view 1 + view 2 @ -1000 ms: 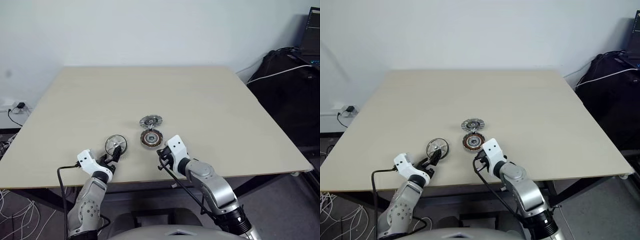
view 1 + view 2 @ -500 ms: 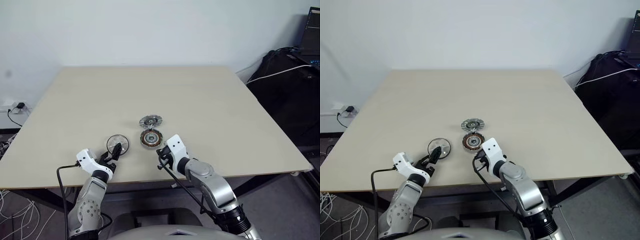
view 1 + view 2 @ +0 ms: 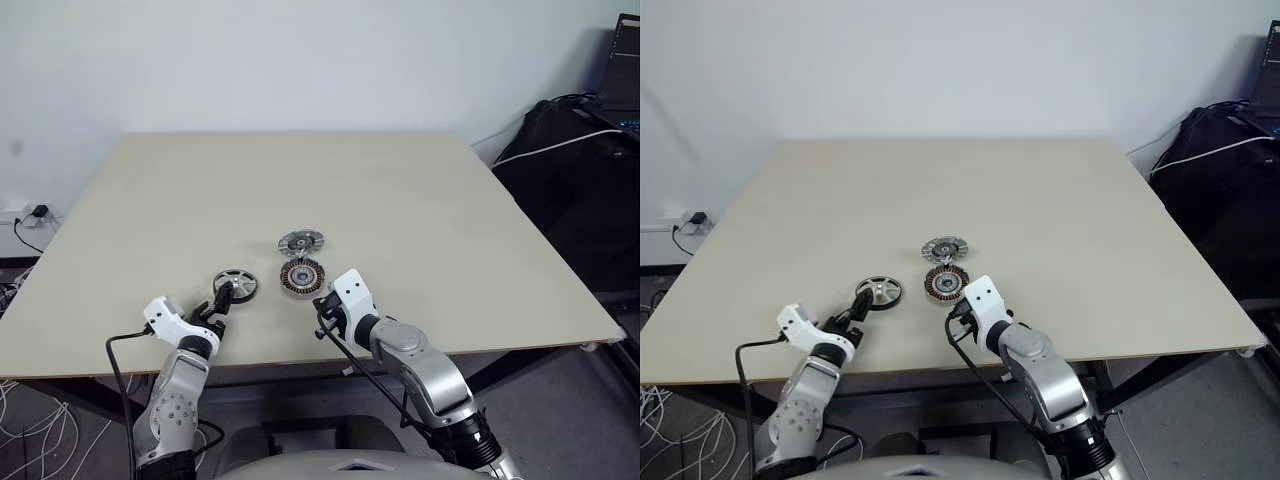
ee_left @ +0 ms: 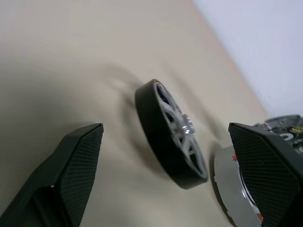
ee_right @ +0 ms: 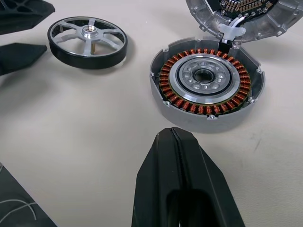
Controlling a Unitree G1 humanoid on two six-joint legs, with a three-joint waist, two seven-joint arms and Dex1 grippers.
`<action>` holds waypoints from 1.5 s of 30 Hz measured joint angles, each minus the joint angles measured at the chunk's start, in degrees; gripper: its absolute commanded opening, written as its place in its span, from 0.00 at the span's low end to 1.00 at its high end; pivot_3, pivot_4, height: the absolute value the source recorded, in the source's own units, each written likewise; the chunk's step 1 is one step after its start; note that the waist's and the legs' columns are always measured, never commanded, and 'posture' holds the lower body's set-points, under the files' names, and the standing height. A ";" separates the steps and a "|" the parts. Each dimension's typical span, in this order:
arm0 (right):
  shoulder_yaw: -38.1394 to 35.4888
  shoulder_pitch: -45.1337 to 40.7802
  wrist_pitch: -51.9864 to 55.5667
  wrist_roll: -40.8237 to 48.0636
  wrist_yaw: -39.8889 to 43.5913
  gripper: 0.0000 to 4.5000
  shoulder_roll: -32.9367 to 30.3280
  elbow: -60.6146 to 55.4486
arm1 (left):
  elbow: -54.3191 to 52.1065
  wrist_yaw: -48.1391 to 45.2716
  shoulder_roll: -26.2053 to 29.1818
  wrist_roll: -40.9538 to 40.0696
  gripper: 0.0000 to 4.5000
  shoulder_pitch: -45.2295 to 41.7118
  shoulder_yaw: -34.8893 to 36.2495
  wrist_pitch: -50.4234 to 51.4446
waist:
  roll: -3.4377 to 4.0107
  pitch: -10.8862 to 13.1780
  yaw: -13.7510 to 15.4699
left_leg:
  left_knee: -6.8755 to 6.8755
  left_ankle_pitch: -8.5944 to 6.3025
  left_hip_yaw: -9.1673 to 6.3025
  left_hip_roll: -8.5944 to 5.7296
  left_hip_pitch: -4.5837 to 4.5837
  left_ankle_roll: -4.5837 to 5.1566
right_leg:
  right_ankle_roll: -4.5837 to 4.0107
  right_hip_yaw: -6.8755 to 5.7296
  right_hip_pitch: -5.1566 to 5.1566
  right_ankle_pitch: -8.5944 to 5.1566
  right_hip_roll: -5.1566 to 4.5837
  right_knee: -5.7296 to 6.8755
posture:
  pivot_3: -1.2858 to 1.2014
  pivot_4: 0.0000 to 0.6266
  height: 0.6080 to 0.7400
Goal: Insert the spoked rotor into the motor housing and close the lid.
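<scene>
The left gripper point(image 4: 165, 179) stands wide apart around the shiny silver spoked rotor point(image 4: 173, 135), seemingly ready to grasp it, while the right gripper point(image 5: 182, 156), pinched together, waits before the copper-wound round motor housing point(image 5: 206, 87).

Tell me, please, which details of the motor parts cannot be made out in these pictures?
- Lid: cut off by the right wrist view's edge; a white tab covers part of its rim.
- Spoked rotor: underside hidden against the table.
- Motor housing: in the left wrist view, half hidden behind a finger.
</scene>
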 measured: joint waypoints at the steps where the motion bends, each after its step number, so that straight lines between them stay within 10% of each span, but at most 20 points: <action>1: 0.00 -0.02 0.00 0.00 -0.01 0.00 0.00 0.00 | 0.09 0.00 -0.02 -0.67 1.00 -0.18 0.07 0.13 | -0.04 0.02 0.00 | 0.00 0.00 0.00 0.00 0.00 0.00 | 0.00 0.00 0.00 0.00 0.00 0.00 | 0.52 0.00 1.00; 9: 0.00 -0.41 -0.07 0.00 -0.09 0.00 0.05 0.04 | 0.12 -0.22 -0.07 -3.30 1.00 -0.97 -0.43 1.31 | -0.07 0.04 0.00 | 0.00 0.00 -0.01 -0.01 -0.01 0.00 | -0.01 0.00 0.00 0.01 0.00 0.00 | 0.52 0.00 1.00; 23: -0.02 -0.40 -0.09 0.00 -0.44 0.00 0.29 0.03 | 0.12 -0.41 -0.07 -5.28 0.08 -1.18 -1.14 2.21 | -0.08 0.04 0.00 | 0.00 0.00 0.00 -0.01 0.01 -0.01 | -0.01 0.00 0.02 0.01 0.00 0.00 | 0.52 0.00 1.00; 45: -0.06 -0.10 -0.12 0.06 -0.44 0.00 0.04 0.03 | -4.82 -11.42 0.50 -12.57 0.08 9.06 -2.22 2.71 | -0.12 0.08 -0.06 | 0.01 -0.01 0.00 0.01 -0.06 -0.01 | 0.09 0.00 -0.08 -0.07 -0.02 -0.01 | 0.52 0.00 1.00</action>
